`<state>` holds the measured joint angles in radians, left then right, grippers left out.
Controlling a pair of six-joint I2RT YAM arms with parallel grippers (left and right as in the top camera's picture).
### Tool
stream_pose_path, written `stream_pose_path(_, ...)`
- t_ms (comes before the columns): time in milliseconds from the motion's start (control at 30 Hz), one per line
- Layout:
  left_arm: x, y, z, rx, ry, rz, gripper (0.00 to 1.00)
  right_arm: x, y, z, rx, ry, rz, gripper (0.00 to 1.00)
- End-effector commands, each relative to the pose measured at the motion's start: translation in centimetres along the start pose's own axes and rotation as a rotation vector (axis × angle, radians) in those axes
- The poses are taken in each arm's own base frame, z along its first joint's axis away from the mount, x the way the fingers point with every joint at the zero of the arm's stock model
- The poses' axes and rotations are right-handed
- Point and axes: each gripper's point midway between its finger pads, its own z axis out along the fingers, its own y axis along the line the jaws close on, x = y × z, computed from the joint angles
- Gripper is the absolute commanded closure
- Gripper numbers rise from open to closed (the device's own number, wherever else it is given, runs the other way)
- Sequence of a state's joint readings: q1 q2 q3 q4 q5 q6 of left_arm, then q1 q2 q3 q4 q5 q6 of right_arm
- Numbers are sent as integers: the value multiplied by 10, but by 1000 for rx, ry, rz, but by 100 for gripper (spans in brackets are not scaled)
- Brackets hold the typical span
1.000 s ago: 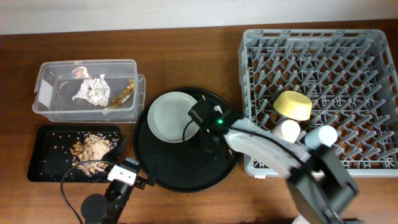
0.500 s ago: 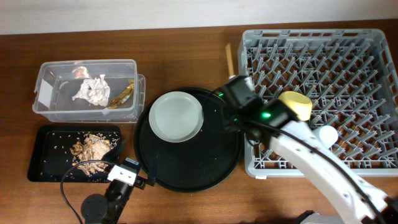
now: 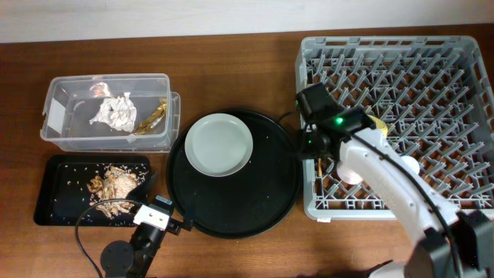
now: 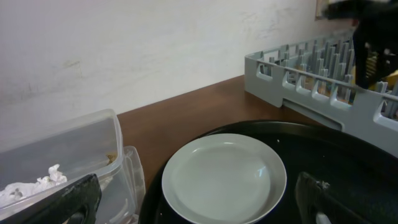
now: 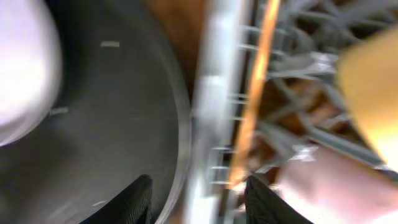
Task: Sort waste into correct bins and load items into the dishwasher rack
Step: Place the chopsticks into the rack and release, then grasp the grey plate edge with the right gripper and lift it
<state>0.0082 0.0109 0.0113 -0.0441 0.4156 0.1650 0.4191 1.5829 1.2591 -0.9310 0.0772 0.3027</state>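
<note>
The pale grey plate (image 3: 218, 144) sits on the round black tray and also shows in the left wrist view (image 4: 224, 177). My left gripper (image 4: 196, 210) is open and empty, low in front of the plate. My right gripper (image 5: 205, 196) is open over the left edge of the dishwasher rack (image 3: 432, 69). A wooden chopstick (image 5: 255, 93) lies slanted among the pegs, its end close to my right finger. The yellow bowl (image 5: 373, 87), pink cup (image 5: 329, 186) and blue cup (image 3: 409, 164) are in the rack. The tissue (image 3: 113, 110) and foil wrapper (image 3: 154, 116) lie in the clear tub (image 3: 58, 116). The food scraps (image 3: 114, 185) lie in the black tray (image 3: 54, 193).
The large round black tray (image 3: 247, 208) lies between the bins and the rack. My left arm's base and cable (image 3: 116, 251) are at the table's front left. A pale wall runs behind the table.
My right arm moved from the round tray rightward to the rack's left edge, carrying the chopstick. The chopstick now lies among the pegs. The left arm has not moved.
</note>
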Motion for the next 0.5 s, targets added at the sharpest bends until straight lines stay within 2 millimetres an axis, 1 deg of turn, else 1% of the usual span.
stream_pose_path(0,1,-1,0,8,1,8,1,-1,60,-27,-170,-59,-27,51)
stream_pose_path(33,1,-1,0,8,2,8,1,2,75,-22,-189,-53,4,51)
stream_pose_path(67,1,-1,0,8,2,8,1,5,86,-15,-199,-44,38,51)
stream_pose_path(100,1,-1,0,8,1,8,1,7,98,-4,-207,-31,89,51)
stream_pose_path(133,1,-1,0,8,1,8,1,8,104,6,-209,-18,131,51)
stream_pose_path(200,1,-1,0,8,1,8,1,8,110,25,-201,8,200,51)
stream_pose_path(233,1,-1,0,8,1,8,1,8,112,41,-192,30,251,51)
stream_pose_path(267,1,-1,0,8,2,8,1,8,114,51,-199,45,278,51)
stream_pose_path(300,1,-1,0,8,2,8,1,8,120,65,-222,73,295,51)
stream_pose_path(367,1,-1,0,8,2,8,0,12,131,87,-264,119,299,52)
stream_pose_path(433,1,-1,0,8,2,8,1,19,130,104,-241,157,342,54)
stream_pose_path(467,1,-1,0,8,2,8,1,23,129,111,-229,173,351,58)
